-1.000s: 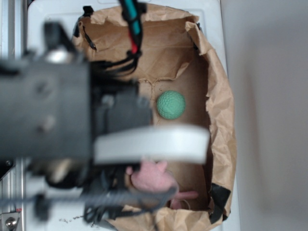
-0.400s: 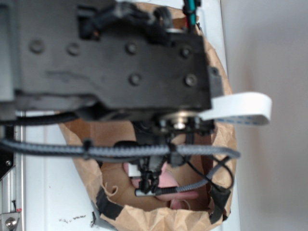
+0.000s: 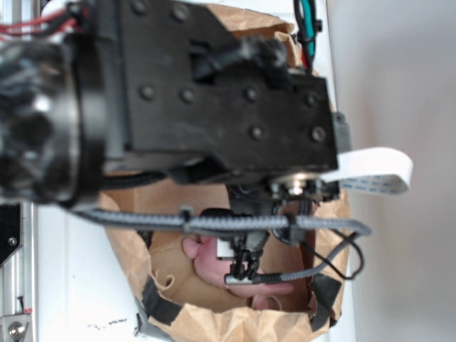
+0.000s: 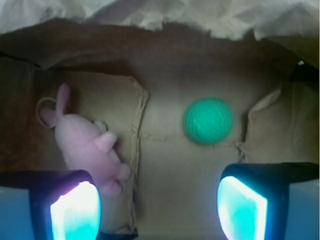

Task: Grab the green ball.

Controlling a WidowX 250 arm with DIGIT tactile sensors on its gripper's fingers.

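Above the brown paper bag (image 3: pixel 331 281), the robot arm (image 3: pixel 214 92) fills most of the exterior view, its black bolted housing stretched across the bag's mouth and reaching downward into it, with a grey braided cable (image 3: pixel 214 222) and a white ribbon cable (image 3: pixel 377 167) running off its underside. From the wrist camera, the gripper (image 4: pixel 159 210) points down at the bag's floor with its jaws spread wide and nothing between them; the two fingertips (image 4: pixel 75 210) sit at the lower corners of that view, glowing pale cyan. On the creased paper floor lies the green ball (image 4: pixel 208 121), ahead of the gripper and nearer the right-hand fingertip, clear of both. It is small, round and mint green, with a finely dimpled matte surface. A pink plush toy (image 4: pixel 87 145) lies well apart from it on the other side of the floor, partly behind the left-hand fingertip. The exterior view hides the ball behind the arm.
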